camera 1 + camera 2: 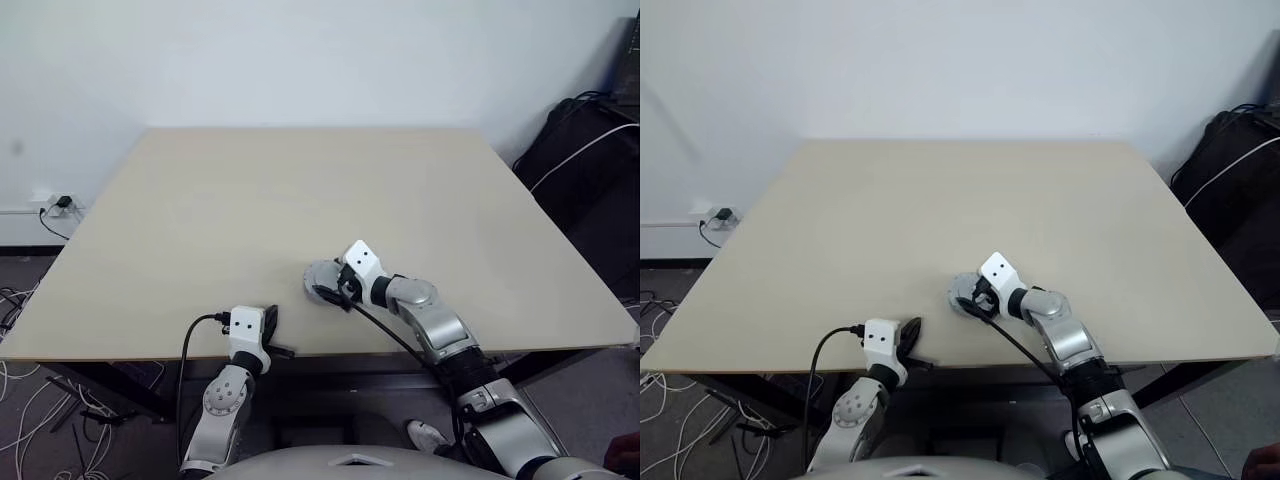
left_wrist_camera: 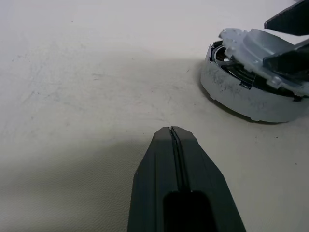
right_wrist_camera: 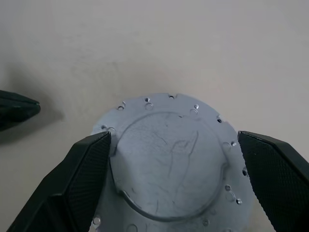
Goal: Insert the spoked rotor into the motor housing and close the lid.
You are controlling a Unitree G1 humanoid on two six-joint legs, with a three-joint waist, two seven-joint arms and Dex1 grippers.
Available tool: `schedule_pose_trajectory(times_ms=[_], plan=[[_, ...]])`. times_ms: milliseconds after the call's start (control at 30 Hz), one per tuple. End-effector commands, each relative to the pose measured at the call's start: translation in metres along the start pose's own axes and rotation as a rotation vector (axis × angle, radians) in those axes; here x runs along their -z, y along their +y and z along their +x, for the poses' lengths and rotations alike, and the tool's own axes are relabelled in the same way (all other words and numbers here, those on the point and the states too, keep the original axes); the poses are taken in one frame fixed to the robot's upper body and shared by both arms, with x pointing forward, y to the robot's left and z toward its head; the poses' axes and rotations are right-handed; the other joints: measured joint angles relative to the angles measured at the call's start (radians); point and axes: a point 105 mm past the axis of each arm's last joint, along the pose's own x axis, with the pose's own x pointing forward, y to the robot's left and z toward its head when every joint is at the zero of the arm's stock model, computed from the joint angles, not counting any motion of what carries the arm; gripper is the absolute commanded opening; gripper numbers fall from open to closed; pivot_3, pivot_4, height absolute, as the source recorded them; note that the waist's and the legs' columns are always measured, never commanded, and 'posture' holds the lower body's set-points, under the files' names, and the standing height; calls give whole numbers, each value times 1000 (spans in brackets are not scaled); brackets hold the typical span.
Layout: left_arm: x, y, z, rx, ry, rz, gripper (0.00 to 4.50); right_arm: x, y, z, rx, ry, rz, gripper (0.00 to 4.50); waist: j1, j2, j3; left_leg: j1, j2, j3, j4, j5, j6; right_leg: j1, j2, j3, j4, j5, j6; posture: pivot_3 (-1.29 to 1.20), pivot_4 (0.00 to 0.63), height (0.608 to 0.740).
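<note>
The motor housing (image 2: 241,94) is a round grey drum on the table, near its front edge. The lid (image 3: 169,164), a plain grey disc with a raised centre, lies on top of it, tilted, with a dark gap showing at one side (image 2: 219,50). The spoked rotor is hidden. My right gripper (image 1: 325,285) hangs open just over the lid, its fingers (image 3: 82,179) spread to either side of the raised centre without touching it. My left gripper (image 2: 171,130) is shut on nothing, a short way to the left of the housing at the table's front edge (image 1: 271,318).
The beige table (image 1: 300,190) stretches bare beyond the housing to a white wall. A black bag with a white cable (image 1: 585,150) lies on the floor at the right. Loose cables and a wall socket (image 1: 55,205) are at the left.
</note>
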Motion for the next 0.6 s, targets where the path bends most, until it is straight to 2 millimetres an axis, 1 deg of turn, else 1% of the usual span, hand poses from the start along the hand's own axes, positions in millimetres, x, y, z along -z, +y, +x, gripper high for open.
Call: schedule_pose_trajectory(times_ms=[33, 133, 233, 300, 600], plan=[[-12, 1, 3, -5, -47, 12, 0, -10, -7, 1, 24, -17, -38, 4476, 1, 0, 0, 0, 0, 0, 0, 0, 0, 0, 0, 0, 0, 0, 0, 0, 0, 740], [-12, 1, 3, -7, -48, 11, 0, -8, -9, 1, 34, -5, -32, 4476, 1, 0, 0, 0, 0, 0, 0, 0, 0, 0, 0, 0, 0, 0, 0, 0, 0, 740], [-12, 1, 3, -5, -48, 11, 0, -9, -10, 0, 37, -13, -23, 3899, 1, 1, 0, 1, 0, 0, 0, 0, 0, 1, 0, 0, 0, 0, 0, 0, 0, 740], [-12, 1, 3, -3, -48, 11, 0, -10, -10, 0, 40, -21, -19, 3320, 2, 1, 0, 1, 0, 0, 0, 0, 0, 1, 0, 0, 0, 0, 0, 0, 0, 740], [-11, 0, 4, 2, -45, 14, 0, -17, -10, -1, 51, -57, 24, 3292, 1, 1, 0, 1, 0, 0, 0, 0, 0, 1, 0, 0, 0, 0, 1, 0, 0, 740]])
